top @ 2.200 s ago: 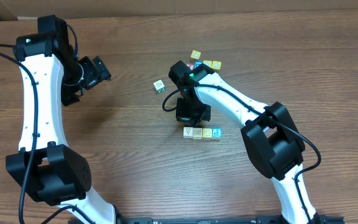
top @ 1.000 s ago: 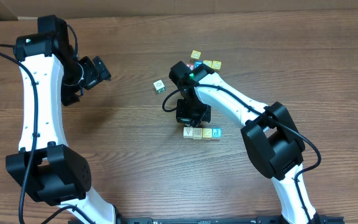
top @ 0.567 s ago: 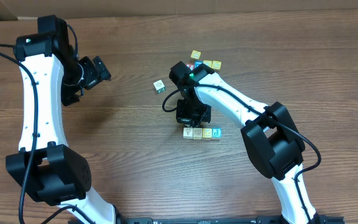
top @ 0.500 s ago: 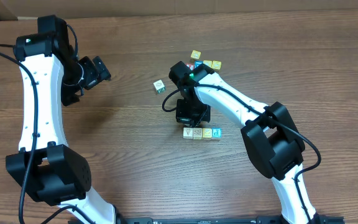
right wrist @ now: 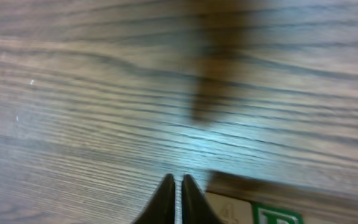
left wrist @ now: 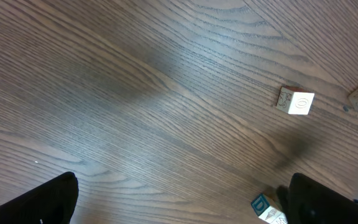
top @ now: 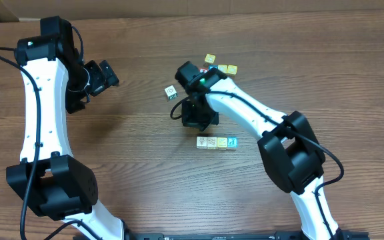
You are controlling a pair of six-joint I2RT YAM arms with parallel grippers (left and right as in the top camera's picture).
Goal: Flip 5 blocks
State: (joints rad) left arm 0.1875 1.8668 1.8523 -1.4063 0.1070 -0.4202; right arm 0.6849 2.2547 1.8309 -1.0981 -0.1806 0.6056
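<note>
Right gripper (top: 195,115) hangs over bare table (top: 139,167), jaws pressed together with nothing between them. The right wrist view shows its fingertips (right wrist: 168,190) meeting in one thin point above the wood grain.

The row of blocks (top: 217,142) lies just below the gripper in the overhead view, on the side towards the arm bases. It is near the gripper but not touching. It reads left to right: two whitish blocks (top: 202,142), a yellow block (top: 222,142), then a blue block (top: 232,142), all set side by side.

From the wrist, a pale block (right wrist: 229,204) and a green-lettered block (right wrist: 278,216) peek in at the bottom edge. They sit just right of the fingertips and apart from them. Which of the row they are, I cannot tell.

The green-and-white block (top: 171,93) sits alone, up and to the left of the gripper in the overhead view, clear of it.

A cluster of cubes (top: 222,68) lies beyond the right arm.

Left gripper (top: 104,75) is well away on the far left, jaws spread wide and empty.
</note>
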